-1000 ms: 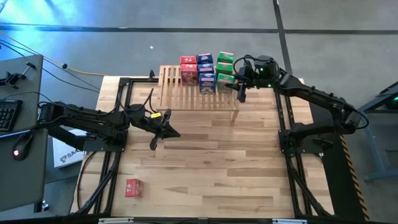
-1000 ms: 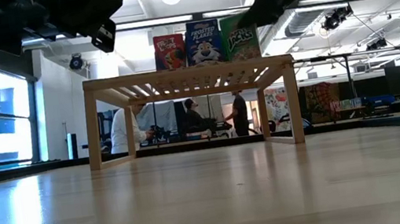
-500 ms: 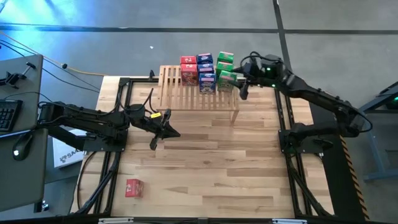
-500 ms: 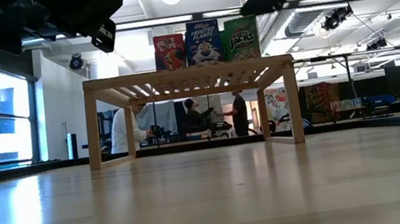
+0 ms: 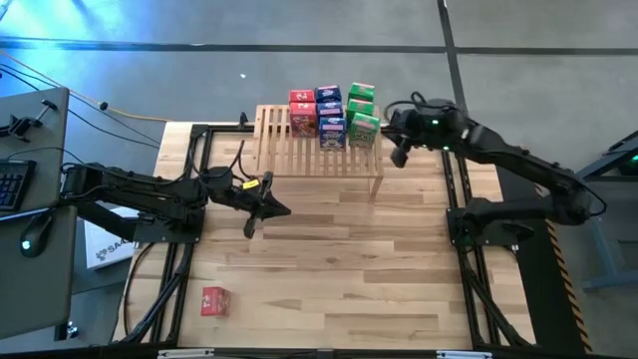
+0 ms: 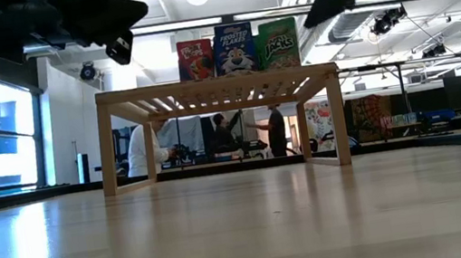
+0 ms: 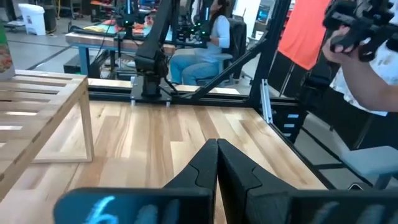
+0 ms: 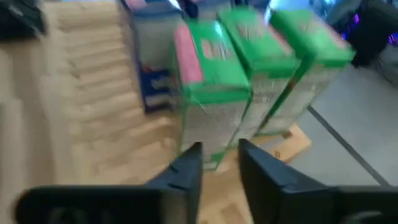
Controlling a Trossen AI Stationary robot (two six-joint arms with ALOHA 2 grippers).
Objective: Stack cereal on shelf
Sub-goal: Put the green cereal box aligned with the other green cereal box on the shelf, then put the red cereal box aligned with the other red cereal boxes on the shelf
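Several small cereal boxes stand in three rows on the far right part of the slatted wooden shelf (image 5: 309, 155): red (image 5: 302, 112), blue (image 5: 330, 115) and green (image 5: 362, 110). The front green box (image 8: 214, 93) stands upright on its bottom edge. My right gripper (image 5: 401, 157) hangs open just right of that box, its fingers (image 8: 186, 174) short of it and touching nothing. One more red box (image 5: 214, 300) lies flat on the table near the near-left corner. My left gripper (image 5: 249, 227) is shut and holds nothing, over the table in front of the shelf.
The shelf's left end (image 5: 274, 140) holds bare slats. In the low view the shelf (image 6: 215, 84) stands on legs with open space beneath. Black frame rails (image 5: 194, 179) run along both table sides. People sit in the room beyond the table (image 7: 211, 37).
My right gripper has drawn back from the front green box toward the table's right edge. The box, partly covered by the gripper and then slightly tilted, now stands upright and uncovered on the shelf. My left arm has kept still.
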